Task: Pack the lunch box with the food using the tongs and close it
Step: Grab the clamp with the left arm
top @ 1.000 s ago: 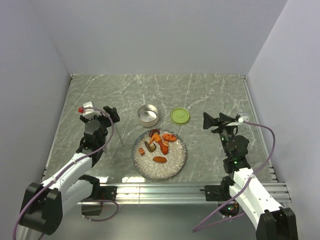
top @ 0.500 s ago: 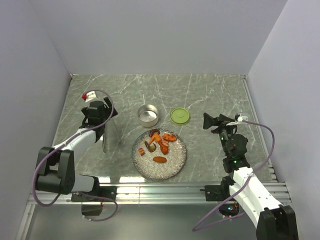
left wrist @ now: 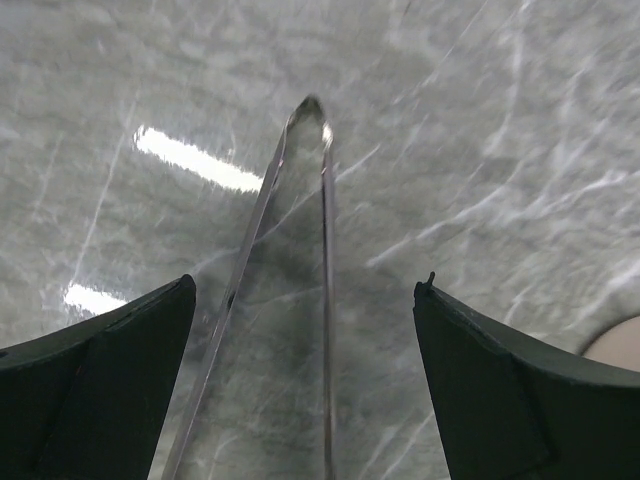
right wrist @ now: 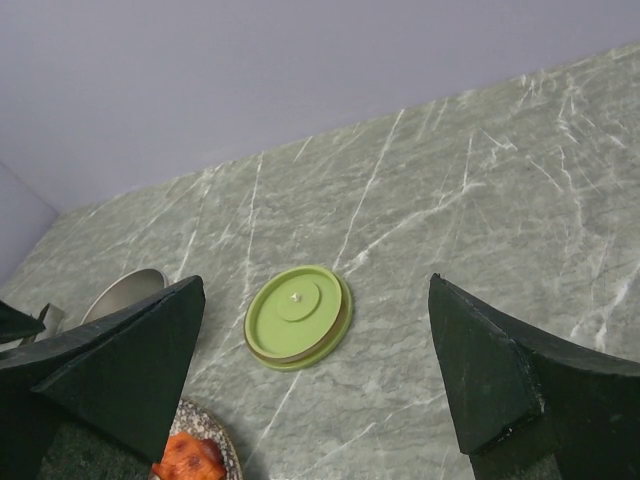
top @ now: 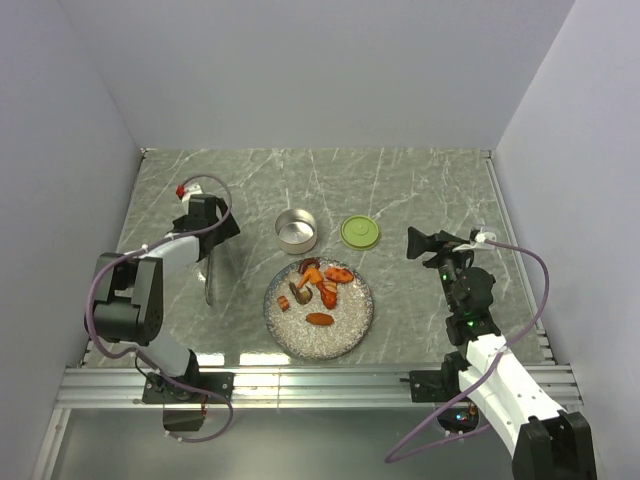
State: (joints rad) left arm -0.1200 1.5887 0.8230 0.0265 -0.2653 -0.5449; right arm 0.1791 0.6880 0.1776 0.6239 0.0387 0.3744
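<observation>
The tongs [top: 210,275] lie flat on the marble at the left, thin grey arms joined at their far end [left wrist: 310,108]. My left gripper [top: 215,235] hangs over them, open; both arms of the tongs run between its fingers [left wrist: 120,370] without touching them. The steel lunch box [top: 296,230] stands empty behind the plate, its lime-green lid [top: 359,232] flat to its right. The food [top: 318,285], orange chunks and a dark piece, sits on the speckled plate [top: 345,335]. My right gripper [top: 425,243] is open and empty, facing the lid [right wrist: 298,315].
Grey walls enclose the table on three sides. An aluminium rail [top: 320,385] runs along the near edge. In the right wrist view, the tin's rim [right wrist: 125,295] and a piece of food [right wrist: 185,460] show at the left.
My left arm has folded back and its gripper has come down toward the table, over the tongs. The right arm has not moved.
</observation>
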